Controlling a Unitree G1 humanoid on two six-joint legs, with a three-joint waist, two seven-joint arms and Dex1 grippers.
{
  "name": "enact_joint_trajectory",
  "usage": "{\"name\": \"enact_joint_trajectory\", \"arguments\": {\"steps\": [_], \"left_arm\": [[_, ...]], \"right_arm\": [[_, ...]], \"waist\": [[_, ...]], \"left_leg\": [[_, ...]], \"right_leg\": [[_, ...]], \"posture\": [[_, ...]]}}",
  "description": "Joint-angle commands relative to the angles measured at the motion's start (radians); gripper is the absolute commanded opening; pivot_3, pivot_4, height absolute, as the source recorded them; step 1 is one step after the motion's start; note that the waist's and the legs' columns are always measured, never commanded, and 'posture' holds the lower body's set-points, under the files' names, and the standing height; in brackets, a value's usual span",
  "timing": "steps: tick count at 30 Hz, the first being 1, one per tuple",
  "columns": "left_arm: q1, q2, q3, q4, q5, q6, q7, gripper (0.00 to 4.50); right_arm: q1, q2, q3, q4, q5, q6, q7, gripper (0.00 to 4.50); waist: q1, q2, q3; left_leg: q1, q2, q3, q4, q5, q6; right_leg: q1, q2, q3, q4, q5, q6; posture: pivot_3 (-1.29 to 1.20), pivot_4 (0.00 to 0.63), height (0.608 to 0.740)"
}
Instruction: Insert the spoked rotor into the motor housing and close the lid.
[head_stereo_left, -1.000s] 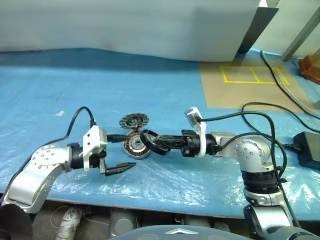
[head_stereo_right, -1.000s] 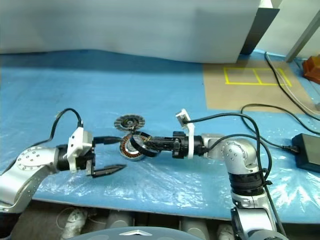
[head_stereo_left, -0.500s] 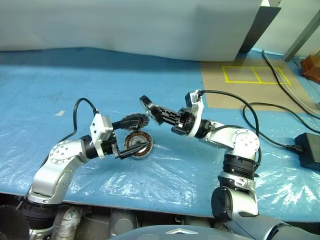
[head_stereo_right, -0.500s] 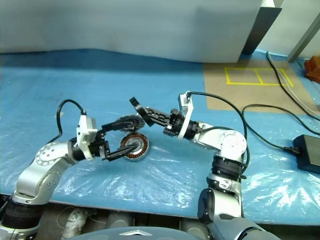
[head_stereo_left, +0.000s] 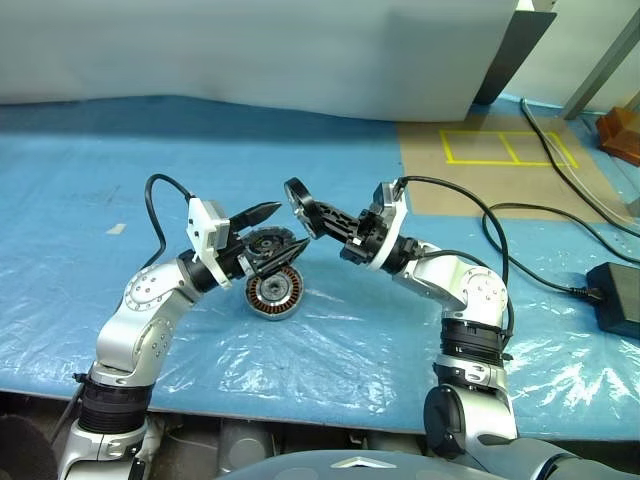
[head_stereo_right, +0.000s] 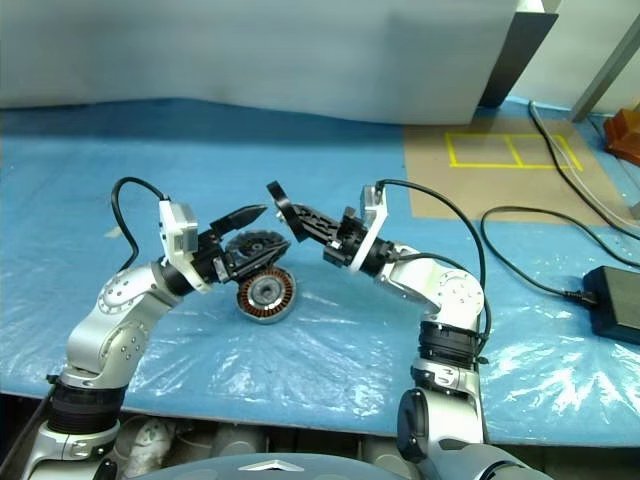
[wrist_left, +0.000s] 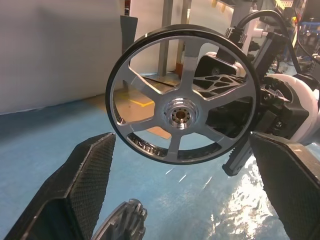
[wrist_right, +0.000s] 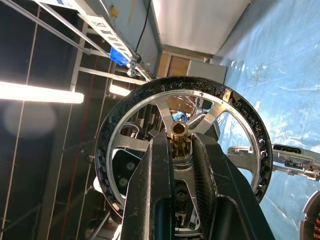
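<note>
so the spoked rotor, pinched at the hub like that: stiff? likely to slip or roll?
The spoked rotor probably stays stiff: its thin rim and spokes look rigid, unbent. The right gripper pinches only its small brass-coloured hub, so it might pivot or slip. If dropped on edge, the round rim would likely roll.

Blue table (head_stereo_left: 120, 150) under crinkled clear plastic sheeting (head_stereo_left: 340, 350), with the motor housing (head_stereo_left: 274, 293) resting on it coils-up, the lid (head_stereo_left: 268, 241) standing up just behind it, a brown board (head_stereo_left: 480, 185) marked with yellow tape (head_stereo_left: 510, 150), black cables (head_stereo_left: 560, 225) and a black power brick (head_stereo_left: 615, 298) at the right.
</note>
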Motion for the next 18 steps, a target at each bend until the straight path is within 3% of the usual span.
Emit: {"name": "enact_joint_trajectory", "arguments": {"steps": [1, 10, 18], "left_arm": [[-0.006, -0.005, -0.016, -0.02, 0.007, -0.034, -0.017, 4.5], [-0.039, -0.019, -0.005, 0.025, 0.006, -0.057, -0.01, 4.5], [-0.037, 0.032, 0.009, 0.012, -0.022, -0.007, -0.024, 4.5]], "right_arm": [[0.003, -0.02, 0.034, -0.043, 0.055, -0.038, 0.005, 0.17], [0.021, -0.083, 0.098, -0.06, 0.093, -0.096, 0.008, 0.17], [0.028, -0.126, 0.133, -0.068, 0.121, -0.13, 0.007, 0.17]], "waist": [[0.001, 0.0, 0.0], [0.0, 0.0, 0.0], [0.001, 0.0, 0.0]], "left_leg": [[0.0, 0.0, 0.0, 0.0, 0.0, 0.0], [-0.001, -0.001, 0.0, 0.001, 0.0, 0.0], [-0.001, -0.001, -0.001, 0.0, 0.0, 0.0]], "right_leg": [[0.0, 0.0, 0.0, 0.0, 0.0, 0.0], [0.0, 0.0, 0.0, 0.0, 0.0, 0.001], [0.0, 0.0, 0.0, -0.001, -0.001, 0.002]], "posture": [[0.0, 0.15, 0.74], [0.0, 0.15, 0.74], [0.0, 0.15, 0.74]]}}
